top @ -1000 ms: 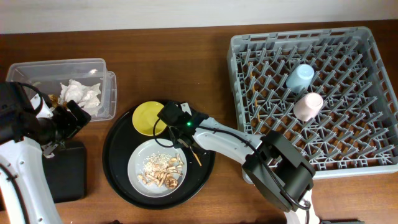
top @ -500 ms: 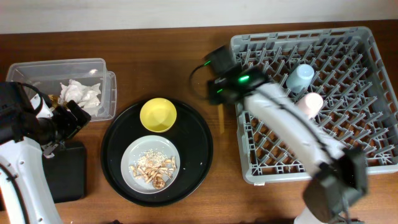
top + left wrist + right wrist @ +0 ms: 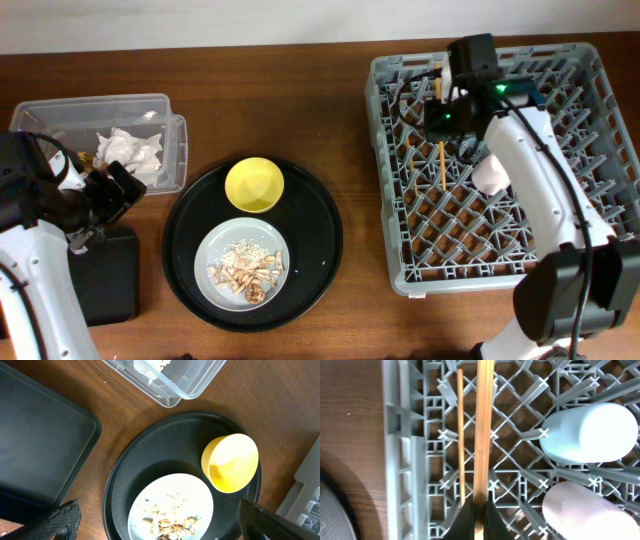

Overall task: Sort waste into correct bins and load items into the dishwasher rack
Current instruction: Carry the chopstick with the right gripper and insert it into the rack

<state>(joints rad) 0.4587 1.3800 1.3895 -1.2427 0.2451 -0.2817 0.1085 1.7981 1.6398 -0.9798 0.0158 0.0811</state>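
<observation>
My right gripper [image 3: 444, 118] [image 3: 480, 519] is shut on a wooden chopstick [image 3: 441, 165] [image 3: 484, 430] and holds it over the left part of the grey dishwasher rack [image 3: 590, 235]. A second, thinner-looking chopstick [image 3: 460, 435] lies lower among the pegs. The light-blue cup [image 3: 587, 432] and pink cup [image 3: 490, 177] [image 3: 585, 512] stand in the rack beside it. The yellow bowl [image 3: 253, 184] [image 3: 231, 462] and the plate [image 3: 222, 245] [image 3: 150, 495] with beige crumbs [image 3: 250, 270] sit on the round black tray. My left gripper [image 3: 113, 192] [image 3: 160, 527] is open and empty.
The clear plastic box [image 3: 60, 108] with white tissues [image 3: 130, 152] stands at the back left. The shallow black rectangular tray [image 3: 105, 275] [image 3: 35, 445] lies in front of it. The round black tray [image 3: 322, 240] is in the middle, left of the rack.
My right arm has swung from the round black tray to over the rack, carrying the chopstick. The left arm has not moved.
</observation>
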